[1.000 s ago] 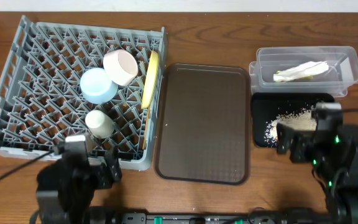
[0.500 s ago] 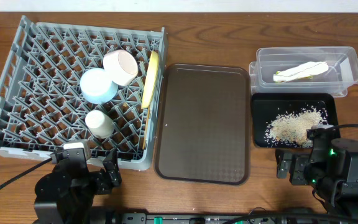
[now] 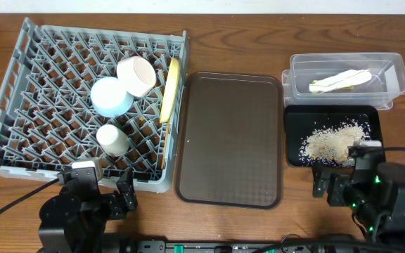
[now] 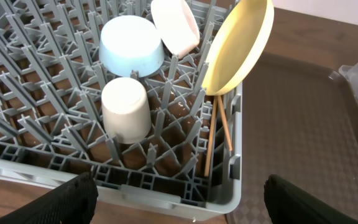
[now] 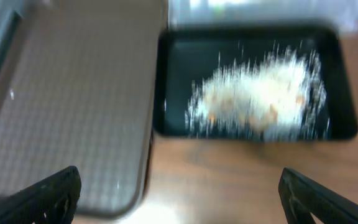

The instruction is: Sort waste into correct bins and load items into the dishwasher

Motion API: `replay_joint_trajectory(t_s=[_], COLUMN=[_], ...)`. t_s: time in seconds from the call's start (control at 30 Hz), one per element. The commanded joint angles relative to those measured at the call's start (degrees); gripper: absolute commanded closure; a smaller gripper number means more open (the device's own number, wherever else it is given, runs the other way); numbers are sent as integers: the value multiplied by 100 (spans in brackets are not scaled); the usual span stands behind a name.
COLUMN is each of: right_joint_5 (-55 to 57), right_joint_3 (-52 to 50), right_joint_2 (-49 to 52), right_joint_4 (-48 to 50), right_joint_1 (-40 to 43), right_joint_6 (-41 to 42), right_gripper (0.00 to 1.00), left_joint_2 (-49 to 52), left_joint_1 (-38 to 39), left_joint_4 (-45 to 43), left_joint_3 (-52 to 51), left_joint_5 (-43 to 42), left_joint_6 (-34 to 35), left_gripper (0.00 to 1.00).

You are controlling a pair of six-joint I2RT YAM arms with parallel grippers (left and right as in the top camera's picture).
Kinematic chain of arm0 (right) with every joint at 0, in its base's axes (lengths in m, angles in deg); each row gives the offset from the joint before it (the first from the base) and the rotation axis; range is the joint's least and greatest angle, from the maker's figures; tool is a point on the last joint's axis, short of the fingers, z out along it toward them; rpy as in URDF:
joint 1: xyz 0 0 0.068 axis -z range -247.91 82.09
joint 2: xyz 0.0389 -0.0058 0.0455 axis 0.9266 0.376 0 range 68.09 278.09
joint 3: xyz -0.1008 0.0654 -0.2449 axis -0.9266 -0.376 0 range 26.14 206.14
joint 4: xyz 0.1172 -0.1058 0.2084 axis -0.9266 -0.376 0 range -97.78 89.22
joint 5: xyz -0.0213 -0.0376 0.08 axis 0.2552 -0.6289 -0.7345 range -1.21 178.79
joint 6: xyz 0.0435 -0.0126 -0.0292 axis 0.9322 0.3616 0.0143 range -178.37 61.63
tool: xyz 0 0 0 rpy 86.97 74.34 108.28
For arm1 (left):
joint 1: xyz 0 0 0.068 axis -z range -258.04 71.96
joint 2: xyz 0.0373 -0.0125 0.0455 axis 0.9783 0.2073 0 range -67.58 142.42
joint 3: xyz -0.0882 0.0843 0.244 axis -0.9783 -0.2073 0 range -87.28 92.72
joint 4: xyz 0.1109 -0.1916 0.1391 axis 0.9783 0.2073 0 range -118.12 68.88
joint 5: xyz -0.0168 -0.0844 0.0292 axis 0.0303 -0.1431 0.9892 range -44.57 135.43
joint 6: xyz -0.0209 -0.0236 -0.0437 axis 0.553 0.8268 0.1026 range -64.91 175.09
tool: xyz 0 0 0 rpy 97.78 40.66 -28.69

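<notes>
We see left gripper (image 4: 179,180) wide, empty, dish rack (image 4: 135,198) ahead; right gripper (image 5: 179,173) wide, empty, rice (image 5: 260,106) in black tray (image 5: 169,74) ahead.

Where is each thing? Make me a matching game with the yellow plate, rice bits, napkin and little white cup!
Things:
1. yellow plate
2. rice bits
3. napkin
4. little white cup

Places:
A. in the clear tub
B. upside down in the grey rack
C. on the black tray
D. standing on edge in the rack

Pairs: 1-D, 2-C, 3-A, 4-B
</notes>
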Motion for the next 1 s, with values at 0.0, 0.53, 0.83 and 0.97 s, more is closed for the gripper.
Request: replay_joint_trajectory(t_s=[0.0,0.53,0.83,0.97], right_joint_5=[59,-42,-48,-48], right_joint_3=[-717,-4039,-4863,-4861], right_joint_2=[-769,-3071,-3091,-3086], right_joint_4=[1176,5602,6843,6612], right_joint_1=[-52,-28,131,136], right_joint_6=[-605,-619,-616,-616], right_gripper=[1,1,1,1], left_joint_2=[-4,-4,-4,-4], left_joint_1=[-7,-7,-7,-7], left_joint_4=[13,13,13,13], left_joint_3=[-37,-37,-37,-37], left_joint_5=[-37,-37,-35,-35], left_joint_6=[-55,-55,-55,-55], left_gripper=[11,11,11,11])
